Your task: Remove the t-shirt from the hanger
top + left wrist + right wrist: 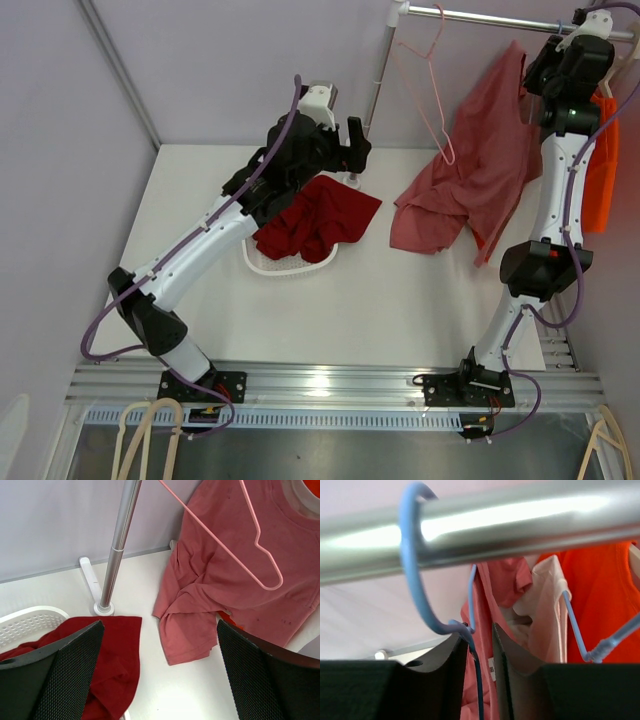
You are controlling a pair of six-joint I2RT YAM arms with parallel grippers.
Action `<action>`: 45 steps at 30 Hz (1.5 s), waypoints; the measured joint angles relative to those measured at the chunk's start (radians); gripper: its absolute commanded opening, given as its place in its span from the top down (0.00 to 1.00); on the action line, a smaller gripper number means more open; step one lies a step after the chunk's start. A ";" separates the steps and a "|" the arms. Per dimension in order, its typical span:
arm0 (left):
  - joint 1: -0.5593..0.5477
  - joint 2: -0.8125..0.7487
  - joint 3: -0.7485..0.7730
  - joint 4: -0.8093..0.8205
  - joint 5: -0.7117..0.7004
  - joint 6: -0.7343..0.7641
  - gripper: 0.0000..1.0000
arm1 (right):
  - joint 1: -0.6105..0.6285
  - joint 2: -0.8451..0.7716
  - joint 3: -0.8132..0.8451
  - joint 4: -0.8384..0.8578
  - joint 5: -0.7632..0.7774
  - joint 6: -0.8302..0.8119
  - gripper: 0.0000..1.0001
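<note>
The salmon-pink t-shirt (480, 170) hangs from the rail at the right, and its lower part lies bunched on the table; it also shows in the left wrist view (225, 570). Its blue hanger (415, 580) hooks over the metal rail (520, 525). My right gripper (580, 30) is raised to the rail. In the right wrist view its fingers (480, 645) stand narrowly apart around the hanger's neck, with pink cloth (495, 590) just behind. My left gripper (350, 145) is wide open and empty (160, 680), above the table left of the shirt.
An empty pink hanger (430, 80) hangs on the rail in front of the shirt. The rack's pole (378, 80) stands beside my left gripper. A white basket (290, 265) holds a dark red garment (315, 215). An orange garment (603, 170) hangs at the far right.
</note>
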 measured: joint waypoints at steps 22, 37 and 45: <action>0.000 0.003 0.001 0.014 -0.004 0.024 0.00 | 0.005 0.008 0.002 0.092 -0.098 -0.015 1.00; -0.166 -0.114 -0.224 0.198 -0.140 0.210 0.00 | 0.121 -0.291 -0.243 0.119 -0.067 -0.064 1.00; -0.227 -0.261 -0.357 0.335 -0.150 0.313 0.00 | 0.132 -0.394 -0.348 0.088 0.072 0.039 1.00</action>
